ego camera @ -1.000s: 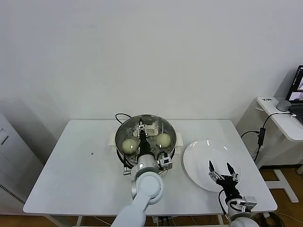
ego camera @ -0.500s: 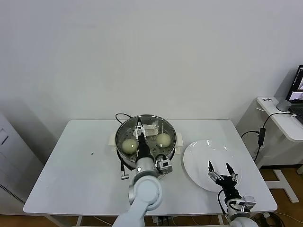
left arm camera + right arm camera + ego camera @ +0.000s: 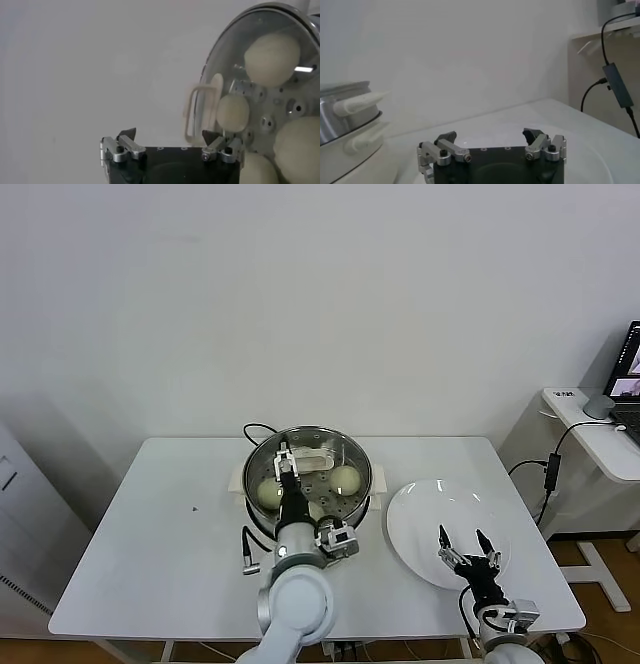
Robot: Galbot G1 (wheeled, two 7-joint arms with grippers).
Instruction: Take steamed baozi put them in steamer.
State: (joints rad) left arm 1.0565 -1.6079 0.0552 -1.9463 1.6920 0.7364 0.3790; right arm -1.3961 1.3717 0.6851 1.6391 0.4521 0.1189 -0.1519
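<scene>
Tabletop steamer [image 3: 345, 452] holds baozi [image 3: 343, 478] beneath left gripper's [image 3: 283, 456] open jaws.

light: bright, even | shadows: soft | wrist views: hazy, blurred

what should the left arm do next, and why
Probably lift the left gripper up and back, clear of the steamer. Its jaws are open and empty, baozi lie on the basket floor, and the plate shows none left. The right gripper waits open over the plate.
</scene>
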